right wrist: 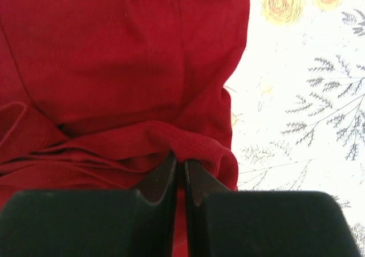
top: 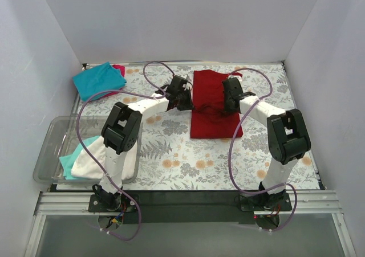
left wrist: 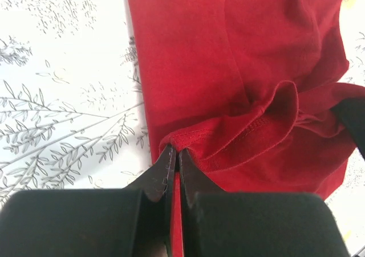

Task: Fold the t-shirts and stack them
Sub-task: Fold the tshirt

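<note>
left tool [left wrist: 175,152] and right tool [right wrist: 179,159] each clamp the dark red t-shirt [top: 211,126], pinched edges hidden between them.

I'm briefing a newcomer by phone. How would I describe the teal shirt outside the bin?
Go to the table's far left corner, beyond the clear bin. The teal shirt lies there, covering most of a magenta one. Unlike the bin's teal cloth, it sits on the table itself.

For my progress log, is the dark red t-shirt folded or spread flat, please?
Partly folded: the dark red t-shirt lies narrow, its middle bunched in both jaws.
</note>
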